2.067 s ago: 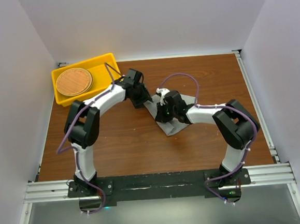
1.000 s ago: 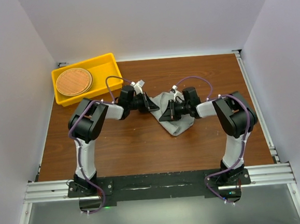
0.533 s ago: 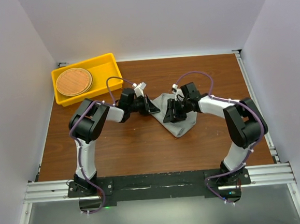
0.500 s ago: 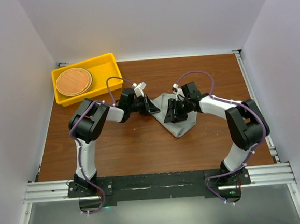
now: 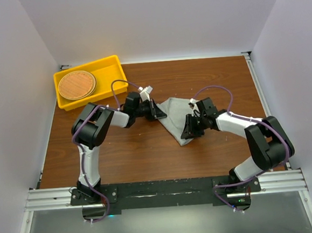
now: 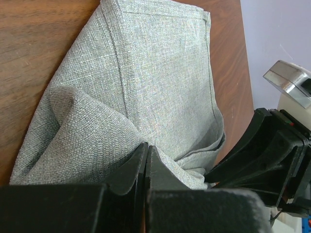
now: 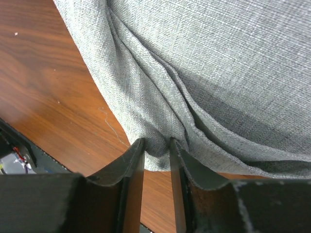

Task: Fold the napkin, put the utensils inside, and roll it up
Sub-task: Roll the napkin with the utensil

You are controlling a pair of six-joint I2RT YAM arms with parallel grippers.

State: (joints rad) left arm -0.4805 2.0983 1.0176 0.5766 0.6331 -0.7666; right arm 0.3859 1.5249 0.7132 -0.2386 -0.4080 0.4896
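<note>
The napkin is matt, coarse-woven grey cloth (visible weave); the table is smooth, glossy wood.

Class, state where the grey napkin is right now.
Top view: the napkin lies mid-table between the left gripper and the right gripper, right of the yellow tray.

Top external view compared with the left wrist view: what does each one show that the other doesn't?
Only the top external view shows the yellow plastic tray holding the round brown woven disc. Only the left wrist view shows the weave and stitched hem of the grey fabric napkin, with the left gripper pinched shut on a fold of it. Both show the napkin lying on the brown wooden table and the right gripper at its opposite side.
</note>
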